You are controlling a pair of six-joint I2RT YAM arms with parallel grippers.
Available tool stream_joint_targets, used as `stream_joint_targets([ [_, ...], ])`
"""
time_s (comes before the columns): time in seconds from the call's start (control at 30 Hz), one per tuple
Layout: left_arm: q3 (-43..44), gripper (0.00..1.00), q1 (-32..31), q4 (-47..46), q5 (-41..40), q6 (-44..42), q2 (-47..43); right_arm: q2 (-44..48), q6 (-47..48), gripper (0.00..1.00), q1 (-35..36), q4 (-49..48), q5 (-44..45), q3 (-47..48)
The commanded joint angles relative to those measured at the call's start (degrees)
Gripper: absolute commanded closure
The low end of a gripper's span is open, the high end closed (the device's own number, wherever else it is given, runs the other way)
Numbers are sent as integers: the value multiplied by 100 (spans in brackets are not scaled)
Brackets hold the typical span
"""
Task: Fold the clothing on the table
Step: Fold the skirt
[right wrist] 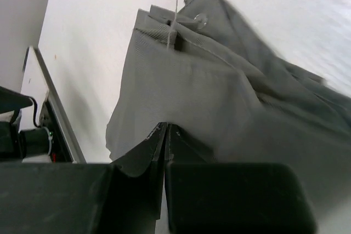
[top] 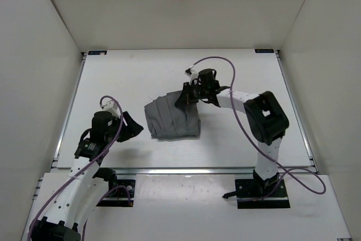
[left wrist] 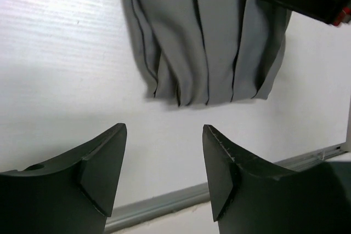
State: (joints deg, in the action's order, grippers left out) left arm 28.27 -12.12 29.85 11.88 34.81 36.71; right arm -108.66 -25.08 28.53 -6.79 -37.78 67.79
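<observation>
- Surface (top: 242, 71): white, flat, walled; carries clothing about mid-area.
- Clothing (top: 172, 119): grey, pleated, bunched into a rough rectangle, long folds running along it; its hem faces left arm.
- Right end effector (top: 183, 99): at clothing's far right corner, fingers closed, cloth edge pinched at tips, fabric draping off them.
- Left end effector (left wrist: 164, 130): just left of clothing, clear of hem, fingers spread, nothing between them.
- Metal rail (left wrist: 164, 204): near side of clothing, along surface edge.
- Small clear button (right wrist: 200, 20): on clothing's waistband.
</observation>
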Motion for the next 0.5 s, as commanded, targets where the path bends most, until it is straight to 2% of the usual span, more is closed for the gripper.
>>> stream_joint_targets([
  [0.0, 301, 32, 51, 917, 25, -273, -234, -602, -216, 100, 310, -245, -388, 716],
  [0.2, 337, 31, -63, 979, 253, -237, -340, -1894, -707, 100, 232, -77, -256, 1517],
  [0.3, 328, 31, -19, 1023, 500, -299, -270, -2194, -525, 100, 153, 421, -353, 2176],
  [0.37, 372, 26, -27, 1058, 578, -343, -261, -2239, -280, 100, 127, 790, -423, 2720],
  [0.47, 486, 3, -27, 1075, 631, -440, -182, -1784, 63, 100, 152, 1249, -423, 2994],
])
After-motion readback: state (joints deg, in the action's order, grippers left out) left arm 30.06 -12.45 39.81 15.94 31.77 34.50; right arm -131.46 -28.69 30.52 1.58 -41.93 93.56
